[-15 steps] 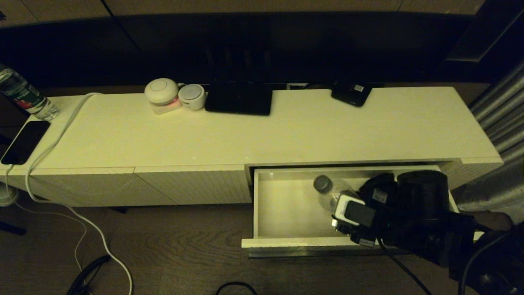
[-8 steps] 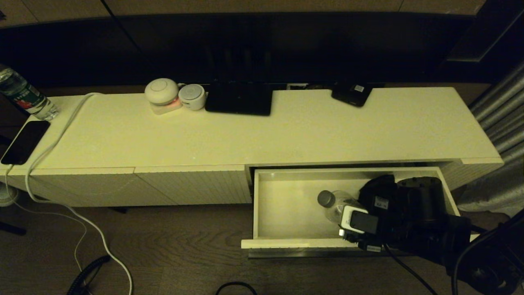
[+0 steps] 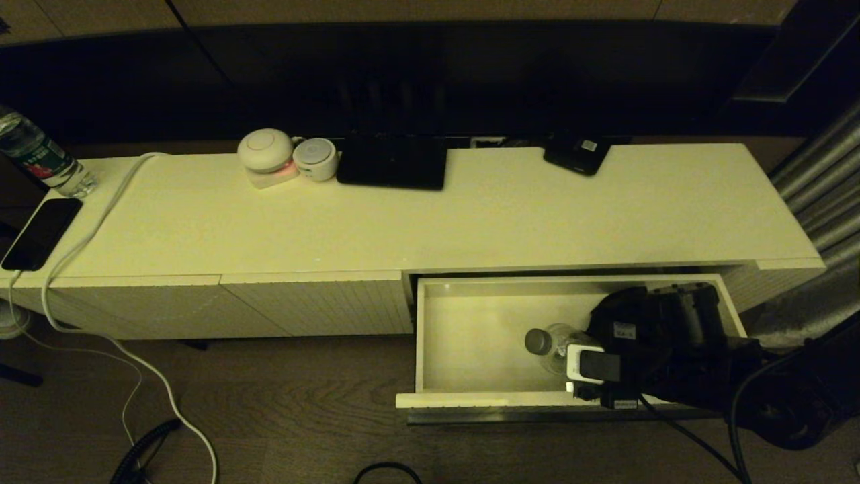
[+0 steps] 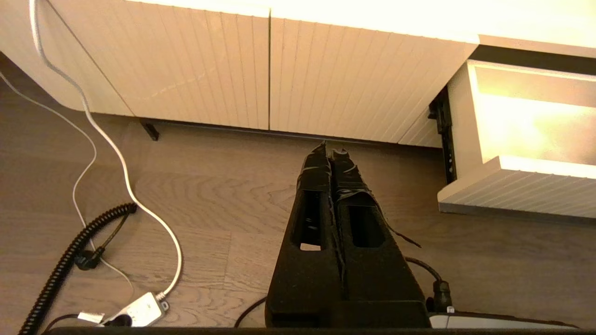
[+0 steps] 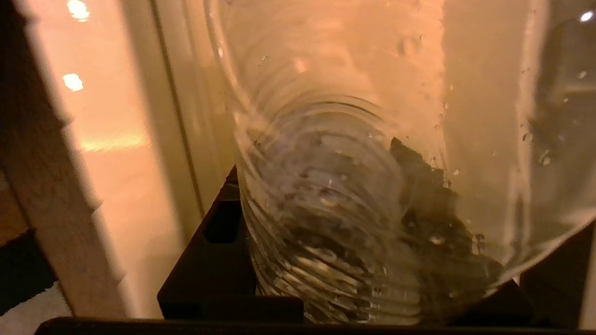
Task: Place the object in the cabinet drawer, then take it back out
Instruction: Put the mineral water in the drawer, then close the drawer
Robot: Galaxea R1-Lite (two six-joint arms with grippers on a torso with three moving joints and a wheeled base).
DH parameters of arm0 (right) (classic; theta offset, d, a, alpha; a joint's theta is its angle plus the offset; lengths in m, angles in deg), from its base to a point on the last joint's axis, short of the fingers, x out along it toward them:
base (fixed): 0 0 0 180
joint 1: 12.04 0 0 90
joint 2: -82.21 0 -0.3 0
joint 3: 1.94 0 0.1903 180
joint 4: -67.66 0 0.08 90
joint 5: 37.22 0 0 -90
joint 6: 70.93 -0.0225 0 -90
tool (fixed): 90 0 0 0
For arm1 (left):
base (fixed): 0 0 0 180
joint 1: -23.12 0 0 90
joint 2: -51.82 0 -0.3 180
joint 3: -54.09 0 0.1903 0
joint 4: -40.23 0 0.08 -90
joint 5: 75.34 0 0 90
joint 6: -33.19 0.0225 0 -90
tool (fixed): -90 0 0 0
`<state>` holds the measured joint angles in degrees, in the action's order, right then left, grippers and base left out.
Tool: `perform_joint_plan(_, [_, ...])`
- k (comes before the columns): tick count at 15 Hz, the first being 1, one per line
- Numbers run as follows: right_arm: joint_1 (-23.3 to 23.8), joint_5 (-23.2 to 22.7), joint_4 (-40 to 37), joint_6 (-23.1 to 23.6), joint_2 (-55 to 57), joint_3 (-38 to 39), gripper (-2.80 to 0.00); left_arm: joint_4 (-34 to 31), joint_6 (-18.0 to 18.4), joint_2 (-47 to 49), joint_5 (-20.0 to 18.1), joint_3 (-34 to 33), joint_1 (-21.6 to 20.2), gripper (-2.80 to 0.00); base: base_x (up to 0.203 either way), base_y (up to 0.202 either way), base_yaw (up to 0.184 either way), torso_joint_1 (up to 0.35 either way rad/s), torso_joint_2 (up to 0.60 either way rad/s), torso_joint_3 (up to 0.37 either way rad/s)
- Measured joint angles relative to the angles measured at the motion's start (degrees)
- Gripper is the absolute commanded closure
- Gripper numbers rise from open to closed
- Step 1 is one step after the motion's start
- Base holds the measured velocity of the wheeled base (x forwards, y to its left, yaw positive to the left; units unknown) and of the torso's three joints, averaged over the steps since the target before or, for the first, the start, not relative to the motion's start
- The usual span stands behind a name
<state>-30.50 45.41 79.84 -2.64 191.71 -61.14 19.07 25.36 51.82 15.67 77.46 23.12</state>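
Note:
The cabinet has its drawer pulled open at the right. A clear plastic bottle with a dark cap lies tilted low inside the drawer, cap toward the left. My right gripper reaches into the drawer and is shut on the bottle's ribbed body; one dark finger shows beside it. I cannot tell whether the bottle touches the drawer floor. My left gripper hangs shut and empty over the wooden floor, in front of the ribbed panels and left of the drawer front.
On the cabinet top stand two round white devices, a flat black device and a small black box. A water bottle, a phone and a white cable are at the far left. Cables lie on the floor.
My right gripper has sunk lower into the drawer with the bottle and drawn toward the drawer's front. The left arm has not moved.

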Motion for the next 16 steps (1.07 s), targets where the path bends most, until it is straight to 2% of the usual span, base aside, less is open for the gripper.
perform_joint_plan(4, [0.16,0.34,-0.55,-0.4,2.09,-4.47,-2.8,0.0,0.0,0.0,0.02,0.0,0.0,0.0,0.0,0.0,0.0,0.0,0.0,0.0])
perform_joint_plan(10, [0.14,0.48,-0.11,-1.25,2.91,-6.46,-2.8,0.02,-0.02,0.0,0.02,0.0,0.0,0.0,0.0,0.0,0.0,0.0,0.0,0.0])
perform_joint_plan(16, [-0.23,0.54,0.02,-5.37,-1.37,-9.24,-2.8,0.0,-0.02,0.0,0.02,0.0,0.0,0.0,0.0,0.0,0.0,0.0,0.0,0.0])
